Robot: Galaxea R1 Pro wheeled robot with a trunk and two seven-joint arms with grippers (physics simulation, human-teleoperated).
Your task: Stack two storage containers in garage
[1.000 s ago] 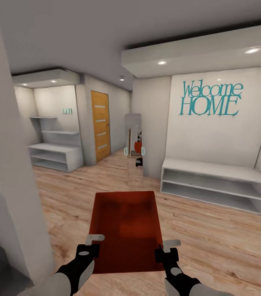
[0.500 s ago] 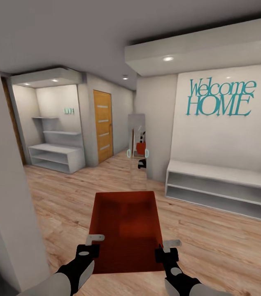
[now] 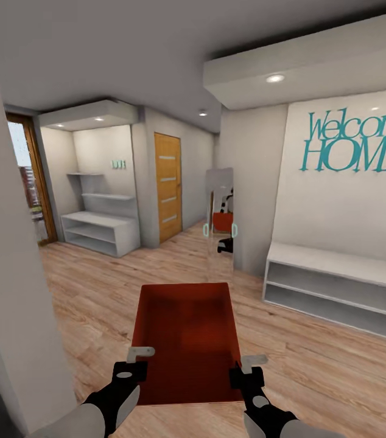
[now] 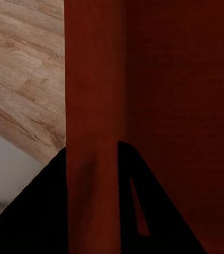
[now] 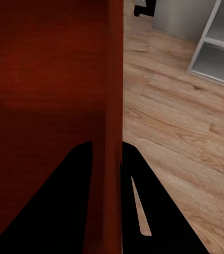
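One orange-red open-top storage container [image 3: 185, 340] hangs in front of me above the pale wood-plank flooring, held between both arms. My left gripper [image 3: 133, 365] is shut on its left wall [image 4: 93, 106], one black finger on each side. On its right wall [image 5: 113, 95] my right gripper [image 3: 246, 371] is shut the same way. The box is empty and level.
A grey wall corner [image 3: 10, 292] stands close at my left. Ahead are a standing mirror [image 3: 220, 222], a wooden door with pale stripes [image 3: 168, 185], white shelving [image 3: 98, 231] and a low white bench shelf [image 3: 339, 292] under teal "Welcome HOME" lettering [image 3: 357, 143]. A glazed door [image 3: 28, 182] shows far left.
The whole view has swung to the left: the bench and lettering slid right, and a glazed door came into sight at far left. The container and both grippers kept their hold.
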